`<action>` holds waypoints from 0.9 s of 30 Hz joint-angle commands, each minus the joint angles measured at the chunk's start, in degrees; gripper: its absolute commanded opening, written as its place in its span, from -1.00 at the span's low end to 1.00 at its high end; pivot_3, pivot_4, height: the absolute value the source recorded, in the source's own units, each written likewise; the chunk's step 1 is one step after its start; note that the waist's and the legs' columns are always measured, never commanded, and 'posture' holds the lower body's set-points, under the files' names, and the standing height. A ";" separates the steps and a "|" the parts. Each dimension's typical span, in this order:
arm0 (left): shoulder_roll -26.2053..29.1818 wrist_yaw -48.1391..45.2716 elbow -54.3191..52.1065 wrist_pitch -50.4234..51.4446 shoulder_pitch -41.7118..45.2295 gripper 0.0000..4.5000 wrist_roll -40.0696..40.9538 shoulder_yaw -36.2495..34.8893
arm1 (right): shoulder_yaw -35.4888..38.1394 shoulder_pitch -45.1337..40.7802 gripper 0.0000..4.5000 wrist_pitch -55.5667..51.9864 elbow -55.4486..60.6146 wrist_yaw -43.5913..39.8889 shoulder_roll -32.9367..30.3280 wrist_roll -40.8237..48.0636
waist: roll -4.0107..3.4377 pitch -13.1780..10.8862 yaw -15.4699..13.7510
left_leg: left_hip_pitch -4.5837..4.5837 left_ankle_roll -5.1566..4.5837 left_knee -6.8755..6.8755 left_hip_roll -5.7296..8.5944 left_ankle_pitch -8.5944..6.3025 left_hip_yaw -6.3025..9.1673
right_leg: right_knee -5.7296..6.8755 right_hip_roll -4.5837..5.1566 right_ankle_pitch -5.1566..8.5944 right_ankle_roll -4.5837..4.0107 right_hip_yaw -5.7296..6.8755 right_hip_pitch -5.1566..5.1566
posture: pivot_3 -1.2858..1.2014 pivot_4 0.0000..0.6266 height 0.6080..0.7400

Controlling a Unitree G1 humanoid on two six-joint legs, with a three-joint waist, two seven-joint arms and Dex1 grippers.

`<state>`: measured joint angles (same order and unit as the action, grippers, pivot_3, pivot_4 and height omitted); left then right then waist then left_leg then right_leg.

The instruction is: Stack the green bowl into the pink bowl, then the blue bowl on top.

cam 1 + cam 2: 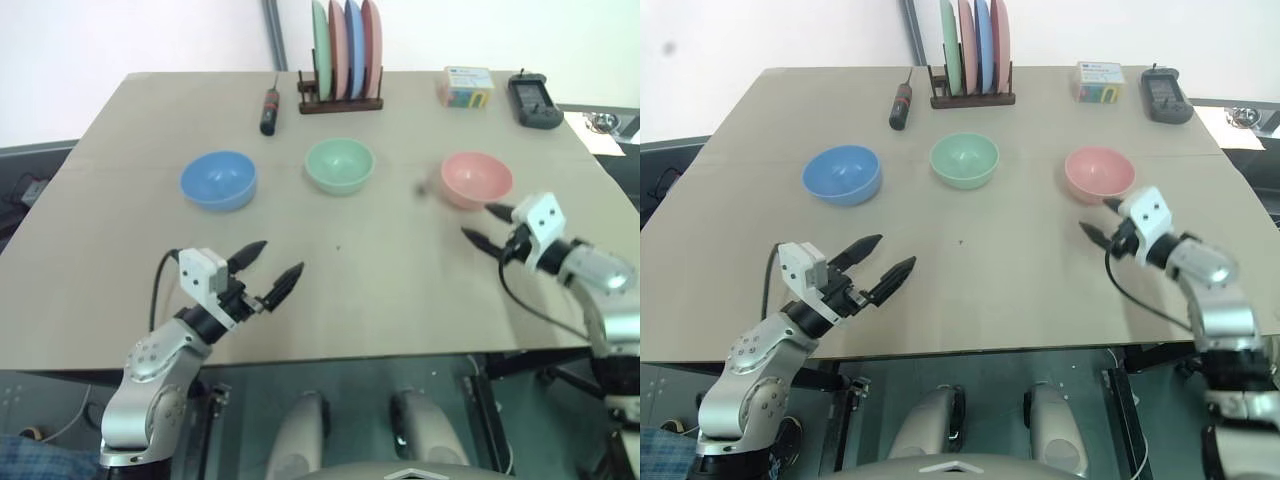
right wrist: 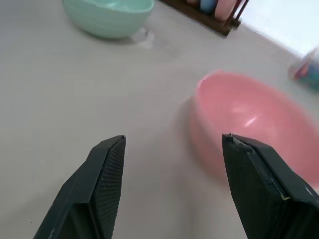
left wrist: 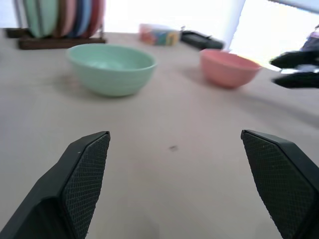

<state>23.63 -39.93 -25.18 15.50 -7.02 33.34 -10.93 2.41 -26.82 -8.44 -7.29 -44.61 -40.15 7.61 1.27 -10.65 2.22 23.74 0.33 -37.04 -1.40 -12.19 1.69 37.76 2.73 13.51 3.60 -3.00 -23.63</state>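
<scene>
- Green bowl (image 1: 340,165) sits mid-worktop (image 1: 380,290), between blue bowl (image 1: 218,180) and pink bowl (image 1: 476,179), all apart.
- It looks light, rigid, smooth plastic; likely slippery, so pinch the rim.
- Left gripper (image 1: 270,268) and right gripper (image 1: 487,225) empty, fingers apart.

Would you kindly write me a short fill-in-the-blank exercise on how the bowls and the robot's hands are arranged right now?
1. The green bowl sits between the blue bowl and the ____ bowl.
2. The right hand, fingers apart, is nearest the ____ bowl.
3. The left hand is open and holds ____.
4. The rack at the far edge holds four upright ____.

Missing words: pink; pink; nothing; plates
</scene>
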 commanded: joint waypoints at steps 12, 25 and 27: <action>-0.25 -4.43 -3.98 -3.13 -2.84 1.00 2.42 3.16 | -11.15 -26.99 0.42 5.99 -39.09 -8.78 3.97 -9.98 | -0.02 -0.02 0.12 | 0.03 -0.01 0.00 0.02 0.00 -0.04 | -0.04 0.01 -0.03 0.00 -0.04 0.00 | 0.03 -0.52 1.00; -1.68 -2.51 -5.05 -6.44 -6.56 1.00 0.32 4.26 | -13.34 -35.72 -0.98 16.97 -56.39 -8.61 7.64 -16.57 | -0.02 -0.03 0.19 | 0.02 -0.01 0.02 0.02 0.00 -0.03 | -0.04 0.02 -0.03 -0.01 -0.04 0.00 | 0.03 -0.52 1.00; -1.60 -2.38 -5.07 -6.56 -6.74 1.00 0.34 4.36 | -13.35 -35.68 -0.98 17.97 -55.34 -9.21 7.60 -16.62 | -0.02 -0.03 0.20 | 0.01 -0.01 0.02 0.02 0.00 -0.03 | -0.02 0.02 -0.03 -0.02 -0.04 0.00 | 0.03 -0.52 1.00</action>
<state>22.09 -42.32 -27.73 10.21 -13.65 33.75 -6.63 -11.52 -60.65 7.82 -64.07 -53.06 -32.24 -9.01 1.25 -10.68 2.42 23.75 0.32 -37.02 -1.39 -12.19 1.66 37.74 2.75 13.48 3.58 -3.04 -23.63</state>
